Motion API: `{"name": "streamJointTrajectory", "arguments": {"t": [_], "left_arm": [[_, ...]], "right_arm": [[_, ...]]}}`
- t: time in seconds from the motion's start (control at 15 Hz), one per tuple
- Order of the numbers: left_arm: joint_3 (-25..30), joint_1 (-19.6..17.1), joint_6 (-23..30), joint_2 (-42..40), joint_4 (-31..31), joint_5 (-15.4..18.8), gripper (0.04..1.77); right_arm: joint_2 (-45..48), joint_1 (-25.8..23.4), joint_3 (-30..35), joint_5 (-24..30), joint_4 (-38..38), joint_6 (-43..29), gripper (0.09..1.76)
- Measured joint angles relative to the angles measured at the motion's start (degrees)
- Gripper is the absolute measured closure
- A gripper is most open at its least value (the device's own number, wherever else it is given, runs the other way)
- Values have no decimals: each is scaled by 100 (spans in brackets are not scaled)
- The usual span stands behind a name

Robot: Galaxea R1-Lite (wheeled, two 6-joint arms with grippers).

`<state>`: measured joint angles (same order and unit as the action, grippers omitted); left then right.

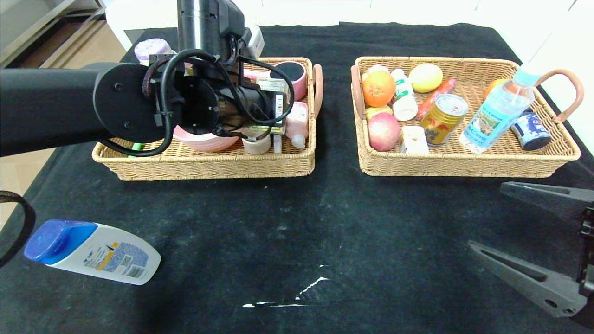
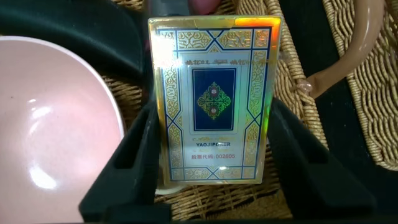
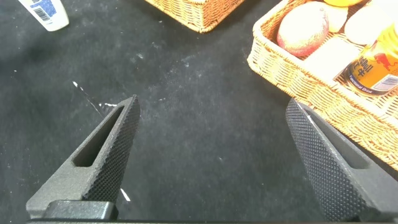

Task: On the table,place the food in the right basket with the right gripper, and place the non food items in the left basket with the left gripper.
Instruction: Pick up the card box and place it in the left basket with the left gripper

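My left gripper (image 2: 211,107) hangs over the left basket (image 1: 209,168), shut on the flat cream box (image 2: 212,99) with gold and blue print, one finger on each long edge. The pink bowl (image 2: 50,124) sits in that basket beside it (image 1: 204,140). The white shampoo bottle with blue cap (image 1: 93,253) lies on the black table (image 1: 325,222) at the front left. The right basket (image 1: 464,168) holds the red-pink fruit (image 1: 383,131), the gold can (image 1: 443,118) and the white packet (image 1: 414,139). My right gripper (image 1: 487,215) is open and empty above the cloth, in front of that basket.
The right basket also holds a water bottle (image 1: 499,111), an orange (image 1: 378,88), a yellow fruit (image 1: 425,77), a white bottle (image 1: 403,95) and a blue can (image 1: 531,130). The left basket also holds a pink bottle (image 1: 297,123) and a white cup (image 1: 256,144).
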<state>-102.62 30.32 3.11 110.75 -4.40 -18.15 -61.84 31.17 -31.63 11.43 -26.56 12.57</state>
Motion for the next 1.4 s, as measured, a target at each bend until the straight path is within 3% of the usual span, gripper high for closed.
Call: {"name": "streamJointTrajectory", "arguments": {"t": [0.27, 0.6, 1.0, 1.4], "left_arm": [[22, 13, 9, 7, 27, 0, 44], [33, 72, 11, -22, -2, -32, 28], [245, 472, -66, -566, -544, -508, 18], [1409, 545, -52, -1914, -797, -569, 13]], "right_arm": [[2, 0, -2, -2, 0, 0, 14], [-12, 0, 18, -2, 2, 7, 14], [-15, 0, 27, -2, 0, 5, 14], [-17, 0, 46, 0, 7, 20, 14]]}}
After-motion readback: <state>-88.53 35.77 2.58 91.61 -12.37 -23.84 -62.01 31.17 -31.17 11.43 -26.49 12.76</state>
